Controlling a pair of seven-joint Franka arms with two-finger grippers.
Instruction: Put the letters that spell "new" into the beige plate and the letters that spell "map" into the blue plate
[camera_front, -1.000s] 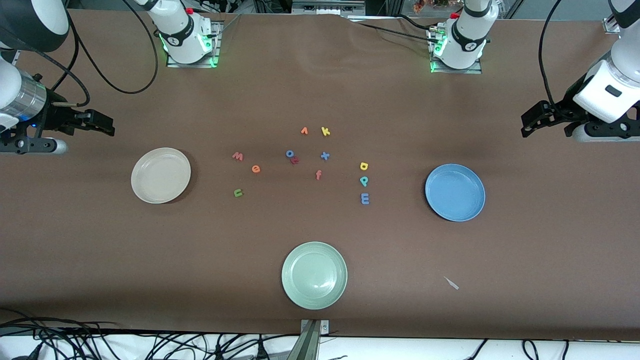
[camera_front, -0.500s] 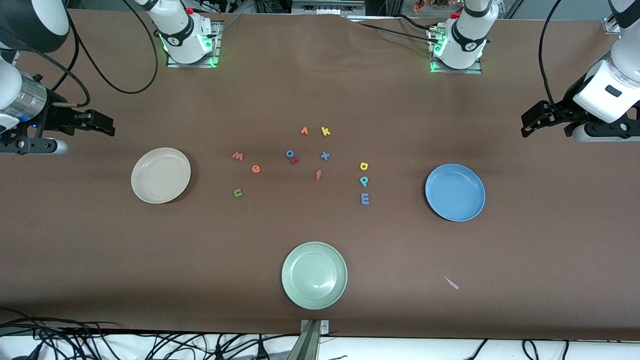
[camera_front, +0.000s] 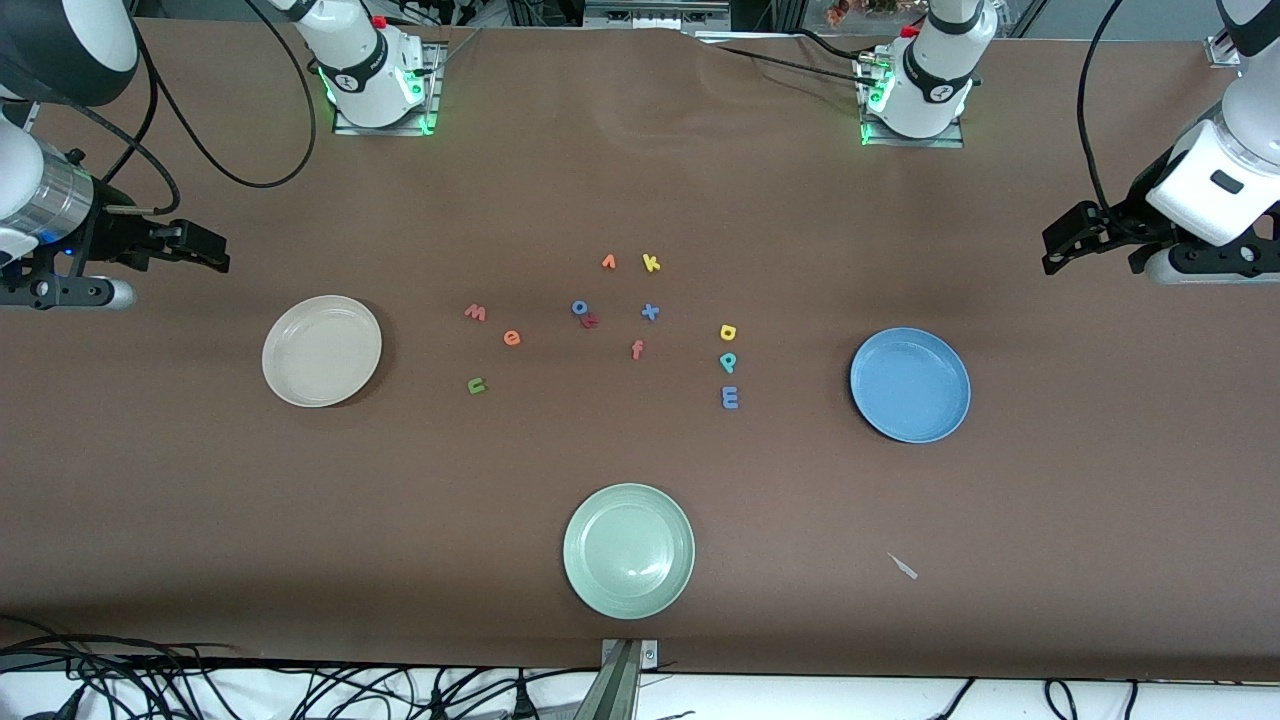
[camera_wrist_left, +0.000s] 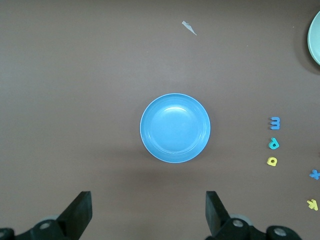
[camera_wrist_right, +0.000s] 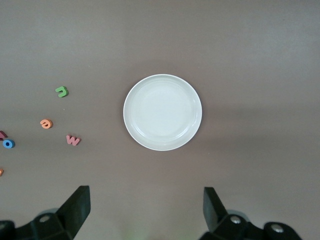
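Up front, the round cream-beige plate (camera_front: 321, 350) sits toward the right arm's end, the round medium-blue plate (camera_front: 910, 384) toward the left arm's. Between them lie the pink w (camera_front: 475, 313), orange e (camera_front: 511, 338), green n (camera_front: 476, 385), yellow a (camera_front: 728, 332), teal p (camera_front: 729, 361) and lavender m (camera_front: 730, 398); a pale green plate (camera_front: 628, 550) lies at six o'clock, nearer the camera, nothing blocking

Left wrist view: left gripper (camera_wrist_left: 149, 214) gapes wide, empty, over bare brown table (camera_wrist_left: 75, 100) beside the blue plate

Right wrist view: right gripper (camera_wrist_right: 145, 212) equally wide, empty, beside the beige plate
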